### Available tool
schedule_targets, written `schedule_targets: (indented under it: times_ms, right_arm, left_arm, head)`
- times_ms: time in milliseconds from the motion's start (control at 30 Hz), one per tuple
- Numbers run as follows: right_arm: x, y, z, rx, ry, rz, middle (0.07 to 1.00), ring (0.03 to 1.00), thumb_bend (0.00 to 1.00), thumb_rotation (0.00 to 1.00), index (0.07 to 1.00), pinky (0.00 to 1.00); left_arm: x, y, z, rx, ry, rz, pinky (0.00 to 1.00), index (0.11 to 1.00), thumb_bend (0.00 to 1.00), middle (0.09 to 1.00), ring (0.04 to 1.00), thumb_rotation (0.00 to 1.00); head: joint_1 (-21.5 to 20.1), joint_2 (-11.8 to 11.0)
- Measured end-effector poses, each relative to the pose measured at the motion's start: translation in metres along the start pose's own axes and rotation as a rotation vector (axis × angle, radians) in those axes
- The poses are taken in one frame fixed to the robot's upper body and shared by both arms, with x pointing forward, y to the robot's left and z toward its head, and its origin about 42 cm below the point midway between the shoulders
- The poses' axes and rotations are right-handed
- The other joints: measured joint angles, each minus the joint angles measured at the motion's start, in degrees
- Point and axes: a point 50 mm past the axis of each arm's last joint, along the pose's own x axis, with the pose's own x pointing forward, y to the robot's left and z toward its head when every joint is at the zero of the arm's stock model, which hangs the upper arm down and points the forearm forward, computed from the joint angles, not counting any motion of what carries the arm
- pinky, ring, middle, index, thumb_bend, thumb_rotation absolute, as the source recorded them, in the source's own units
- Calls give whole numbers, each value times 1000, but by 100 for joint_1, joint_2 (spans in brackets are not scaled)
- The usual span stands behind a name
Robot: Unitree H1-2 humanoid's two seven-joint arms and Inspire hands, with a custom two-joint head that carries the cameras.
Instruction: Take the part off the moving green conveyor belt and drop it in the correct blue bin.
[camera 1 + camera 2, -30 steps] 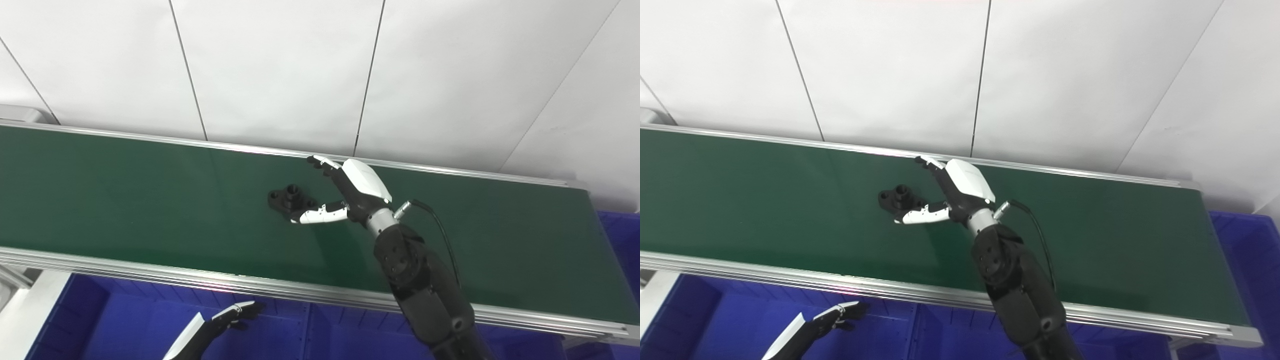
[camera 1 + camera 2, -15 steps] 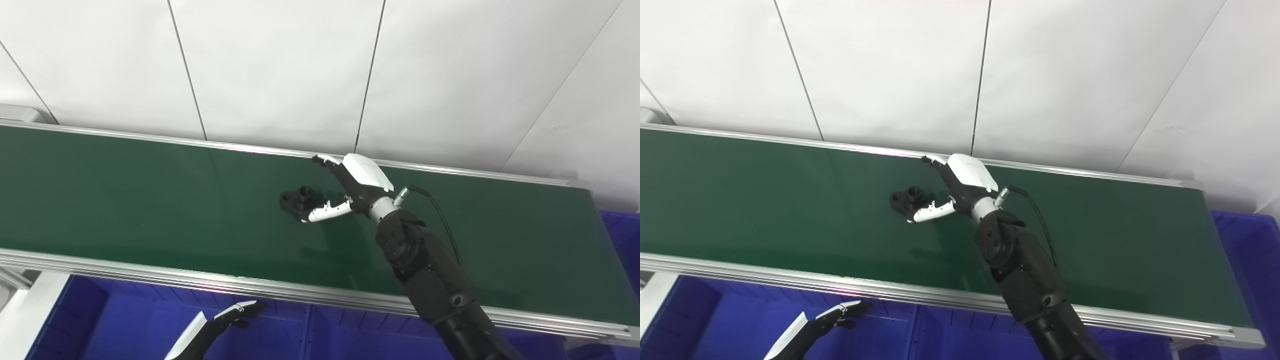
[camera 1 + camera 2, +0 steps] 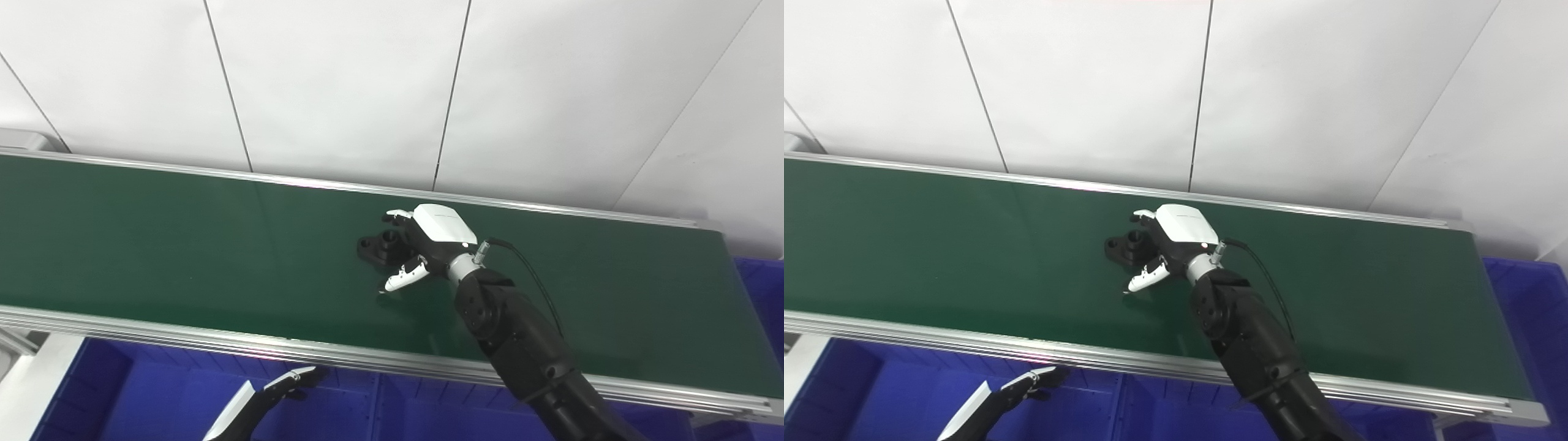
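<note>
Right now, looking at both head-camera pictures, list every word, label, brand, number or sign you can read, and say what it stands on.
None can be read.
The white back of the right hand shows a faint grey mark, too small and blurred to read.
The black part, the green conveyor belt, the blue bins, the left hand and the white wall panels show no lettering.

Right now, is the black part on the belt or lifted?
On the belt: the black part lies flat on the green conveyor belt, right robot hand beside it.
</note>
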Motion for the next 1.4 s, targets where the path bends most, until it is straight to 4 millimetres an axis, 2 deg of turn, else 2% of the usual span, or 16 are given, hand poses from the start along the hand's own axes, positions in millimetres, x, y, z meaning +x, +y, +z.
schedule_targets:
  times_ms: [267,300,333,367,400,433,467,633,1067,1200,1400]
  right_arm:
    - [-2,5,-7,-50,-7,-24,795,747,782,202,809,693]
    - [-2,5,-8,-51,-7,-28,759,687,743,133,777,601]
    - [-2,5,-9,-52,-6,-30,741,655,722,97,761,554]
    - [-2,5,-10,-52,-5,-37,593,534,625,39,719,444]
    - [-3,5,-10,-49,-7,-49,542,493,592,20,705,406]
    - [-4,6,-11,-43,-12,-58,471,438,547,8,606,357]
    - [-4,7,-10,-38,-24,-63,447,419,532,4,572,341]
    - [-7,16,-6,-47,-53,-51,523,398,512,0,526,367]
    - [-19,14,-5,-87,-95,-6,548,413,510,0,507,375]
    - [-22,15,-4,-92,-105,8,564,447,490,0,522,306]
    - [-27,15,-8,-106,-113,8,550,436,489,0,536,294]
  left_arm:
    - [0,0,0,1,-1,2,757,822,951,842,826,553]
    - [-1,0,0,0,-1,2,760,824,949,843,829,548]
    - [-1,0,0,-1,0,3,762,825,948,844,830,545]
    - [-1,0,0,-3,1,3,761,826,951,843,829,549]
    - [-2,-1,0,-4,2,3,761,826,952,843,828,550]
    - [-2,-1,1,-4,1,4,758,826,951,841,826,551]
    - [-3,-1,1,-5,2,5,757,826,950,841,825,551]
    - [-3,-1,1,-6,1,8,752,827,948,840,822,550]
    - [-3,-1,2,-1,-4,21,761,826,949,842,826,554]
    - [-2,-1,2,-1,-6,20,764,830,950,843,828,560]
    - [-2,-1,2,-5,-5,23,768,829,952,841,829,550]
  head:
    - [18,44]
    - [26,61]
    - [26,62]
    - [26,62]
    - [26,70]
    - [26,70]
    - [26,88]
    - [18,105]
    - [26,167]
    - [35,167]
    - [35,176]
